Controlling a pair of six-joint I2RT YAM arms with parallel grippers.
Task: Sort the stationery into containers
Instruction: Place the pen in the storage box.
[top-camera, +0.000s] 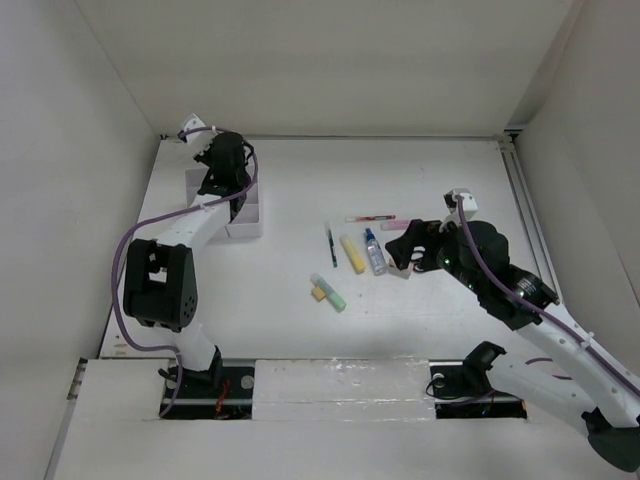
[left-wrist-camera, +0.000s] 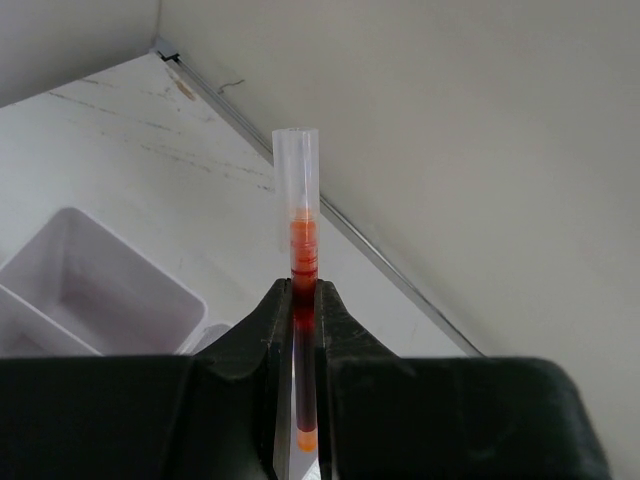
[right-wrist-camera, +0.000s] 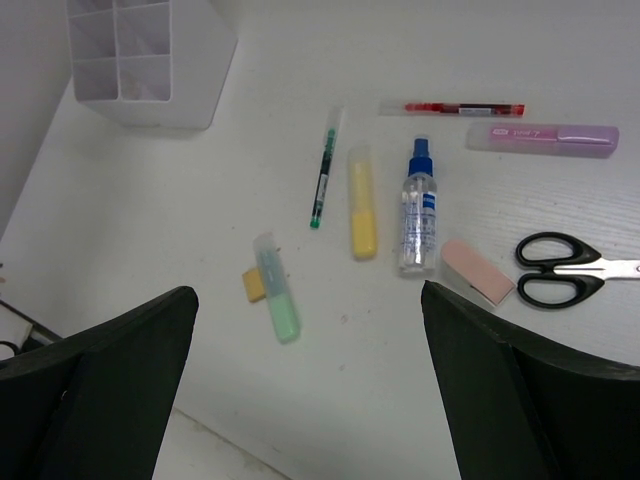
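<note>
My left gripper (top-camera: 222, 165) is shut on a thin red pen (left-wrist-camera: 300, 250) and holds it above the white organiser tray (top-camera: 250, 222), whose compartments show in the left wrist view (left-wrist-camera: 150, 275). My right gripper (top-camera: 405, 255) is open and empty above the loose stationery. In the right wrist view lie a green highlighter (right-wrist-camera: 278, 290) beside a tan eraser (right-wrist-camera: 254, 284), a dark pen (right-wrist-camera: 323, 175), a yellow highlighter (right-wrist-camera: 362, 205), a blue-capped bottle (right-wrist-camera: 419, 210), a pink eraser (right-wrist-camera: 477, 271), black-handled scissors (right-wrist-camera: 560, 268), a second red pen (right-wrist-camera: 460, 108) and a pink highlighter (right-wrist-camera: 545, 137).
White walls enclose the table at the back and both sides. The tray (right-wrist-camera: 150, 60) stands at the far left, near the left wall. A metal rail (top-camera: 520, 200) runs along the right edge. The left arm's purple cable (top-camera: 130, 250) loops at the left.
</note>
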